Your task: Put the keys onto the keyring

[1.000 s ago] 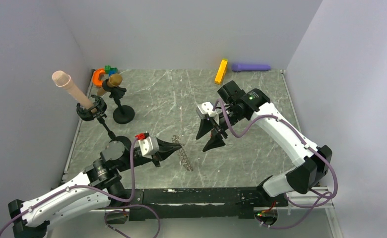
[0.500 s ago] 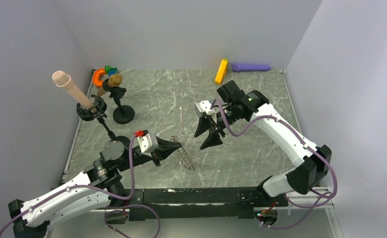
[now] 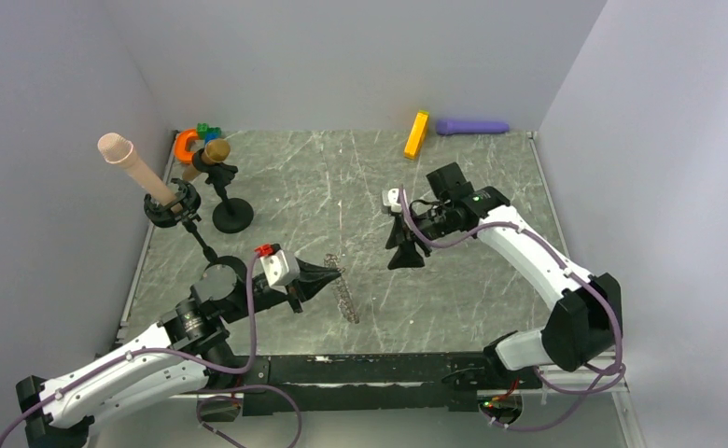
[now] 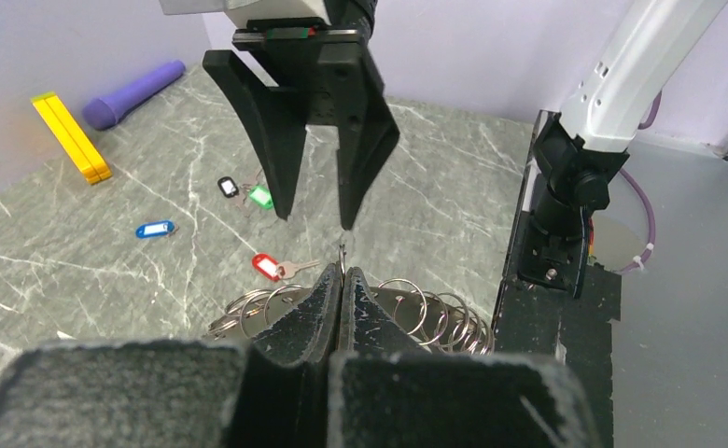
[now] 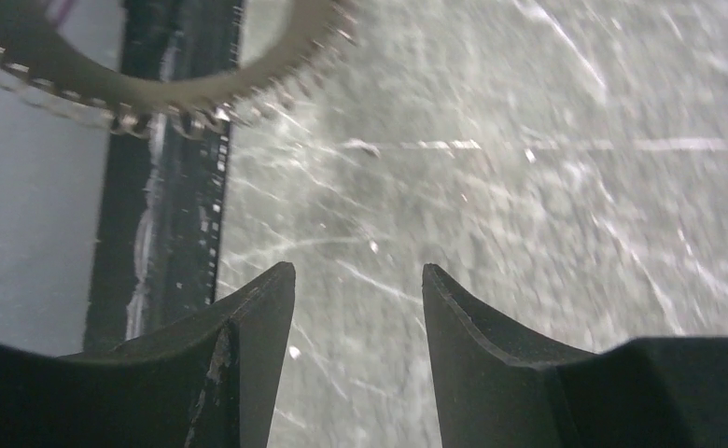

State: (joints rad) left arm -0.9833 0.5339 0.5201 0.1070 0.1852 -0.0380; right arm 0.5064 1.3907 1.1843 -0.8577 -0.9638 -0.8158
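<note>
My left hand (image 4: 342,277) is pinched shut on the keyring (image 4: 426,313), a metal band with silvery wire loops held well above the veined grey table (image 4: 80,275). My right hand (image 4: 315,217) hangs spread wide, holding nothing; the glossy oblong keys (image 4: 265,266) lie scattered on the table near it.
</note>
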